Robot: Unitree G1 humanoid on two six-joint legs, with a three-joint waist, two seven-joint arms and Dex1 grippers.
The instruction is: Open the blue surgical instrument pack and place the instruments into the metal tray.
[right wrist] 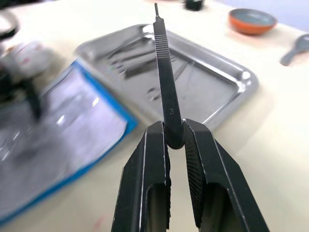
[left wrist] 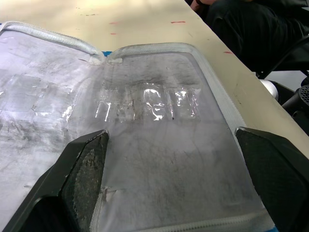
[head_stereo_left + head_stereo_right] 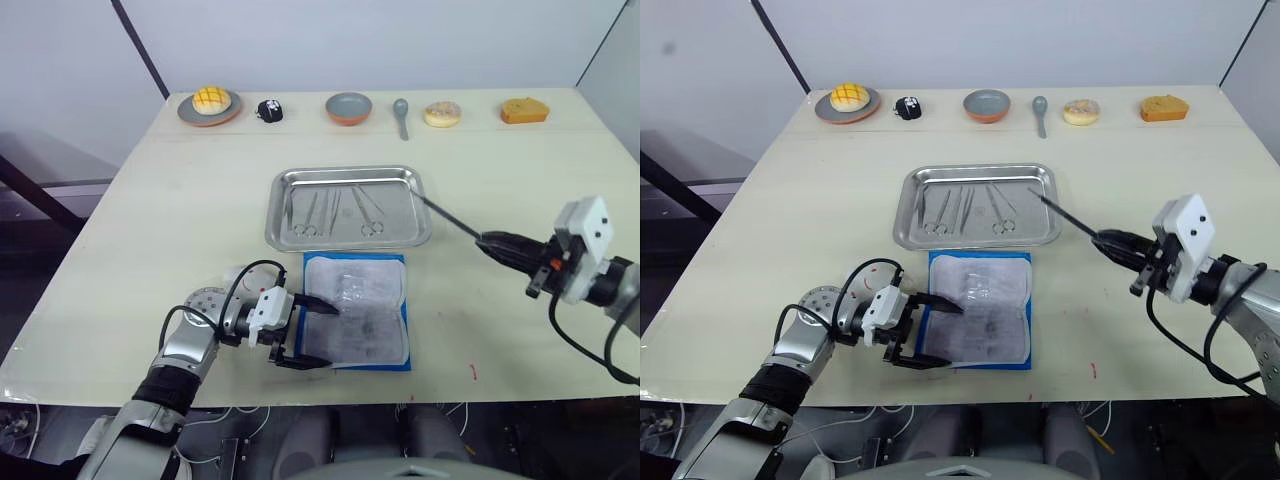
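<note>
The blue surgical instrument pack (image 3: 357,311) lies unfolded flat on the pale desk (image 3: 150,200), just in front of the metal tray (image 3: 348,206). Its smudged grey-white lining faces up, with clear plastic pockets and a thin blue border around it. The tray is shallow, shiny steel with rounded corners and a raised rim; several thin ring-handled instruments (image 3: 335,212) lie side by side in it. The left gripper (image 3: 305,333) rests at the pack's left edge, its two black fingers (image 2: 82,174) spread wide over the lining and holding nothing. The right gripper (image 1: 175,140) is to the right of the tray, its ridged fingers pinched shut on a slim flat scalpel handle (image 1: 164,77) stamped "3", whose tip points over the tray's right rim.
</note>
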